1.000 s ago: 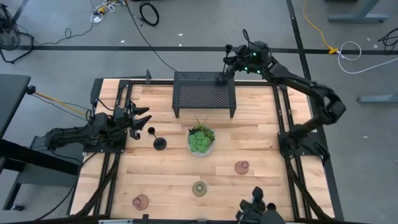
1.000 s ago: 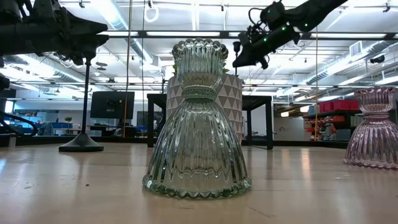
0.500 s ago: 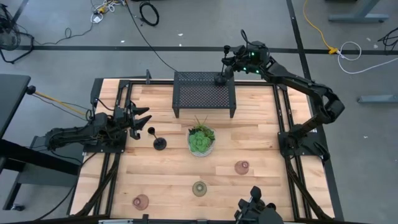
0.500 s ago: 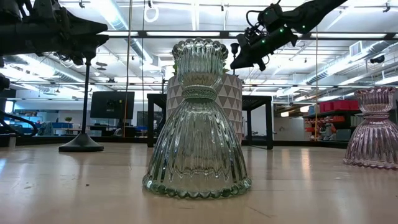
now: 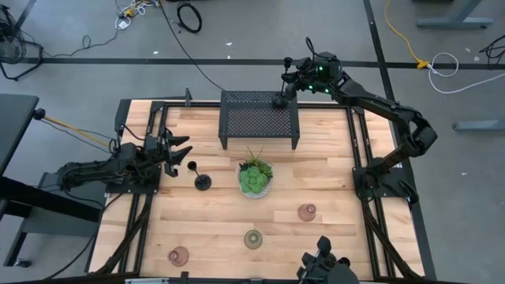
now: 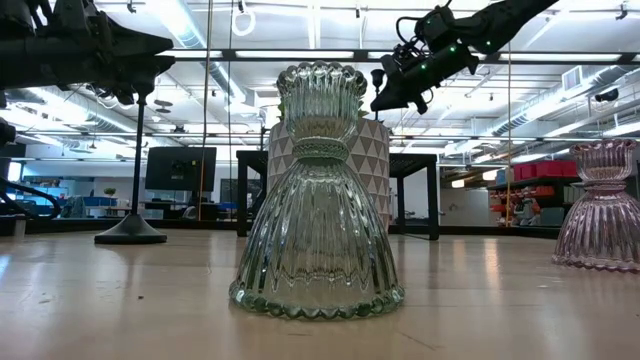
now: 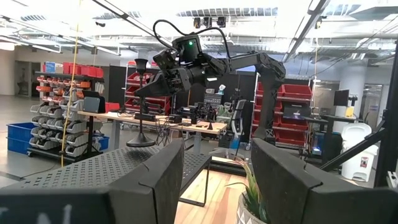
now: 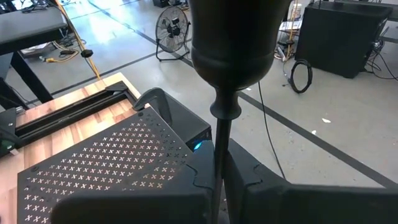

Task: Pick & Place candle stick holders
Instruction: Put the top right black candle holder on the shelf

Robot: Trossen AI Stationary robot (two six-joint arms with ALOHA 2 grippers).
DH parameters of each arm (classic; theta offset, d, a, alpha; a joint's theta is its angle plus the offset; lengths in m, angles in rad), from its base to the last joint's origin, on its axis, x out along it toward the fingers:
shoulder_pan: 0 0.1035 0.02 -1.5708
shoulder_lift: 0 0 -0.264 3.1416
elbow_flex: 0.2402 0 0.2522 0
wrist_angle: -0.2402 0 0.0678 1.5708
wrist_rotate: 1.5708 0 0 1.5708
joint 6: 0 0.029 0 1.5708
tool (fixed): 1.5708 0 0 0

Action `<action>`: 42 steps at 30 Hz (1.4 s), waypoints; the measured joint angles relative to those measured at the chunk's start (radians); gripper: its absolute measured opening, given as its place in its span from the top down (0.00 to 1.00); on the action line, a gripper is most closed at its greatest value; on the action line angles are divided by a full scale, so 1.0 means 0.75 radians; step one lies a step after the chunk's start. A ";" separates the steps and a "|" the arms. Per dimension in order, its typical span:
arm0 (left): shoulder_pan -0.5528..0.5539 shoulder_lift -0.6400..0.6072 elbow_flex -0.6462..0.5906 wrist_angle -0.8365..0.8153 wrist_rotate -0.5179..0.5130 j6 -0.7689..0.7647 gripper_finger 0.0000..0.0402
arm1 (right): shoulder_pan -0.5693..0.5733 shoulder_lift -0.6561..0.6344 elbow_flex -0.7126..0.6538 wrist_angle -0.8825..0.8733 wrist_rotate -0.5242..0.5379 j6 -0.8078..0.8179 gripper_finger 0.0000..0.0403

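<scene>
One slim black holder [image 5: 279,99] stands at the far right corner of the black mesh rack [image 5: 259,118]. My right gripper [image 5: 286,82] is shut on it. It also shows in the left wrist view [image 7: 141,106]. A second black holder [image 5: 203,182] stands on its round base on the table. My left gripper [image 5: 183,150] is open and empty just left of it, at the height of its top cup [image 6: 140,95]. Two pink glass cups [image 5: 307,211] [image 5: 179,255] and a greenish one [image 5: 252,238] stand near the front edge. A third black holder is out of view. My right gripper pinches the holder's thin stem [image 8: 219,163] between its two fingers, a little below the top cup [image 8: 233,43]. The fingers come slanting down from the table's far right side and lie across the stem. The holder is upright, its round base [image 7: 141,143] at the rack's top; resting or just clear, I cannot tell.
A green plant in a bowl [image 5: 256,177] stands mid-table, between the rack and the glass cups. In the low view the greenish cup [image 6: 318,190] stands close in front and hides the table's middle. Dark frame rails [image 5: 359,150] run along both sides.
My right gripper has shifted a little toward the table's left, and the holder has gone with it, still upright at the rack's far right corner.
</scene>
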 joint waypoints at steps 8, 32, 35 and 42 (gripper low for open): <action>0.000 0.000 0.000 0.000 0.000 0.001 0.53 | 0.000 0.000 0.000 0.000 0.001 0.001 0.98; 0.000 0.000 0.000 0.000 0.000 0.001 0.53 | 0.000 0.000 0.000 0.000 0.002 0.003 0.91; 0.000 0.000 0.000 0.000 0.000 0.001 0.53 | 0.000 0.000 0.000 0.000 0.002 0.002 0.90; 0.000 0.000 0.000 0.000 0.000 0.001 0.53 | 0.000 0.001 0.000 0.000 0.002 0.004 0.90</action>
